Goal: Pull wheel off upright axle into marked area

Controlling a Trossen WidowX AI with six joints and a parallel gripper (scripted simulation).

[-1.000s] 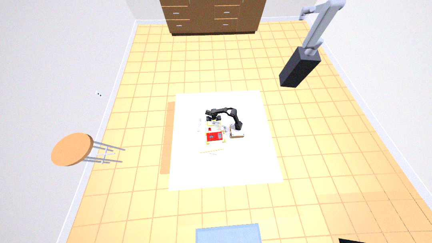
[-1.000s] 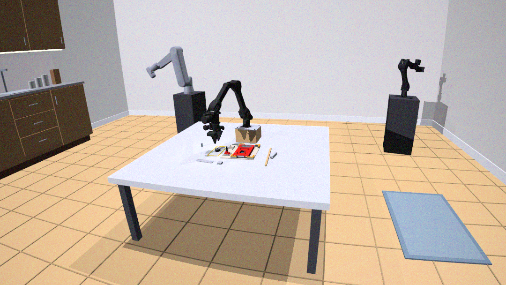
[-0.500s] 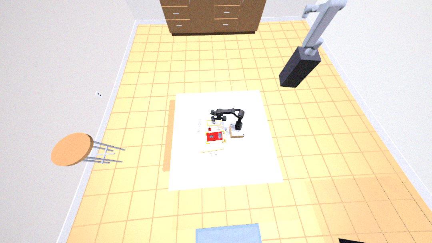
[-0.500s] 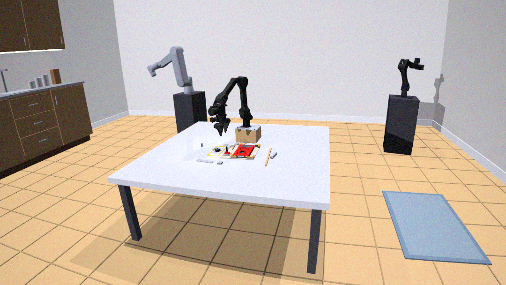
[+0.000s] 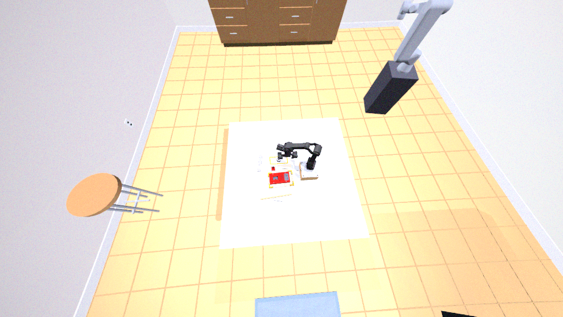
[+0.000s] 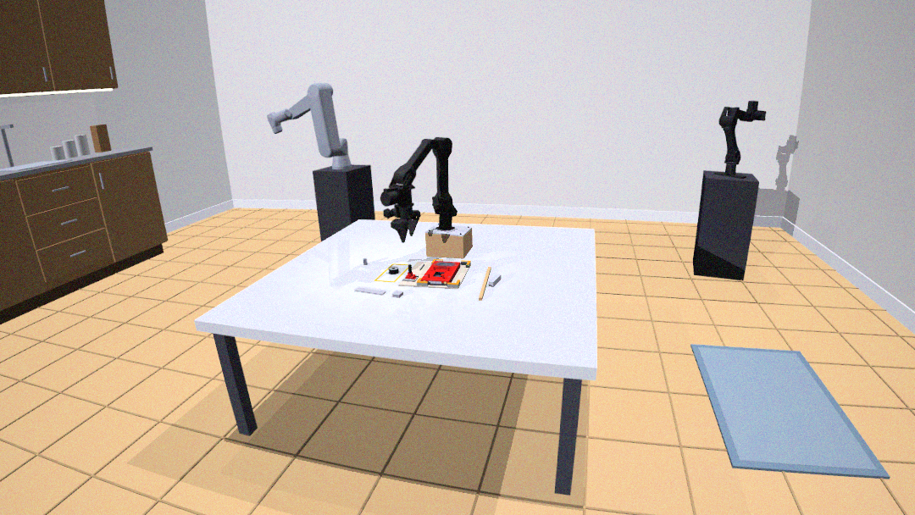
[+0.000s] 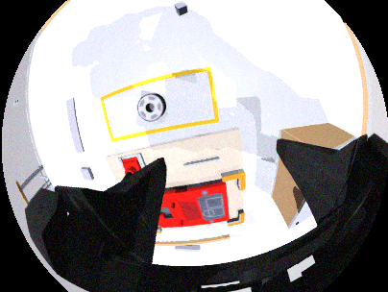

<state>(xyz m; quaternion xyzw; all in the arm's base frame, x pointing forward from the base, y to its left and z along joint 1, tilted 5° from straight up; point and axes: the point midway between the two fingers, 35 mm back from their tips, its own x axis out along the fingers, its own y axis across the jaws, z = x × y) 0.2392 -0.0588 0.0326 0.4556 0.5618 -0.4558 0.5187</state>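
One black parallel-jaw gripper, fingers tapering to points: standing wide open, holding nothing, and hovering above the white rectangular table, touching neither it nor the wheel. One small round wheel, grey spoked face, dark rim, central hole: lying flat on the table, wholly within the yellow rectangular outline, its hole facing up. One short black upright axle on a red base: standing apart from the wheel, outside the outline. One red rectangular panel, dark and grey details on top: lying near the axle. One black jointed arm: rising from a tan box-shaped base with a pale top and carrying the gripper.
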